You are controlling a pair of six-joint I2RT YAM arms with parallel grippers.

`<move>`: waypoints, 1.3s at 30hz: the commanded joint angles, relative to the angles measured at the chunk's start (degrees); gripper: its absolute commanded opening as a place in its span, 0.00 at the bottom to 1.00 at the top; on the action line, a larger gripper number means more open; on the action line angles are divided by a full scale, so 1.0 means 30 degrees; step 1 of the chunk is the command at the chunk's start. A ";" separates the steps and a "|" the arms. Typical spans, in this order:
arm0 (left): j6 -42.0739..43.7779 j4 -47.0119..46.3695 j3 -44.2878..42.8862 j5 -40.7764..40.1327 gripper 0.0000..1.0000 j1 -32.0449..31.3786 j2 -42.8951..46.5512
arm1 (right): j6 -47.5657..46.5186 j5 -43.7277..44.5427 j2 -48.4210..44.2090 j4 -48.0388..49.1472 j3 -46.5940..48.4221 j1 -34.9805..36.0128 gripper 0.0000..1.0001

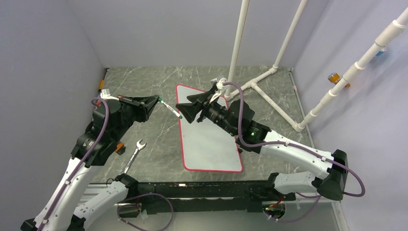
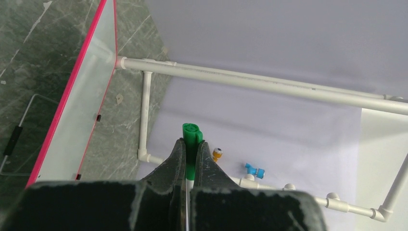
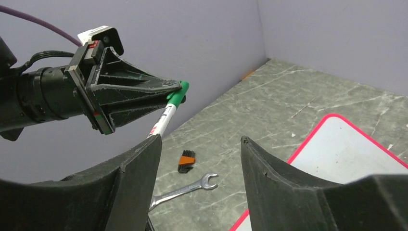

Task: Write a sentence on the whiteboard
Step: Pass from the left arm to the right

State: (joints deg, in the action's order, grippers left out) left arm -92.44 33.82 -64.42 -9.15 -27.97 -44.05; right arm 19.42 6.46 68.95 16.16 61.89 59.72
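Two arms are mounted at the near edge of the grey marble-patterned table (image 1: 144,82). Just beyond the left arm's base, a combination wrench (image 1: 133,155) lies flat on the table. A small orange-and-black brush (image 3: 186,161) lies near it, slightly farther out.

The whiteboard (image 1: 211,144) lies flat at the centre of the table, long side running near to far, and its thin red rim is visible all round. The right arm reaches over the board's right side and far half.

Above the table, beside the board's far-left corner, the two grippers face each other. The left gripper (image 1: 157,99) is closed tight on one green end of a white-barrelled marker (image 1: 168,108). The marker projects from its fingertips, held clear of the table. The marker's other green end points at the right gripper (image 1: 182,113), whose jaws stand apart with nothing clamped between them. In the right wrist view the barrel passes behind one finger (image 3: 139,163). It cannot be determined whether that finger touches the marker.

At the far right, a white PVC pipe frame (image 1: 269,77) rests on the table and rises along the walls.
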 commanded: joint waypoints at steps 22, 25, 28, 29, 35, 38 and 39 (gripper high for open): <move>0.6103 -0.2654 0.0701 -0.0080 0.00 -0.0053 0.1372 | 0.3541 -0.5583 0.3307 -0.9565 0.8117 0.0125 0.65; 0.7160 -0.3175 0.0700 0.0042 0.00 -0.0034 0.1297 | 0.3798 -0.5407 0.3623 -1.0299 0.8312 0.0146 0.66; 0.8056 -0.3624 0.0845 0.0123 0.00 -0.0051 0.1404 | 0.3831 -0.5472 0.4067 -1.0976 0.8689 0.0131 0.68; 0.8389 -0.3866 0.0929 0.0167 0.00 -0.0053 0.1452 | 0.3860 -0.5519 0.4184 -1.1096 0.8736 0.0137 0.67; 0.9546 -0.4872 0.1498 0.0508 0.00 -0.0053 0.1655 | 0.3929 -0.6074 0.4572 -1.0929 0.8747 0.0102 0.56; 0.9603 -0.4962 0.1755 0.0624 0.00 -0.0038 0.1663 | 0.3913 -0.6122 0.4634 -1.0660 0.8674 0.0102 0.33; 0.9611 -0.4981 0.1827 0.0659 0.00 -0.0051 0.1682 | 0.3900 -0.6172 0.4661 -1.0548 0.8654 0.0109 0.21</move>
State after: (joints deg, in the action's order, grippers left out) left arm -66.06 22.59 -59.83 -8.60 -27.97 -39.38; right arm 30.83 -10.87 83.05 -17.47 85.34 59.83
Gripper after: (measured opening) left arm 0.035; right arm 0.357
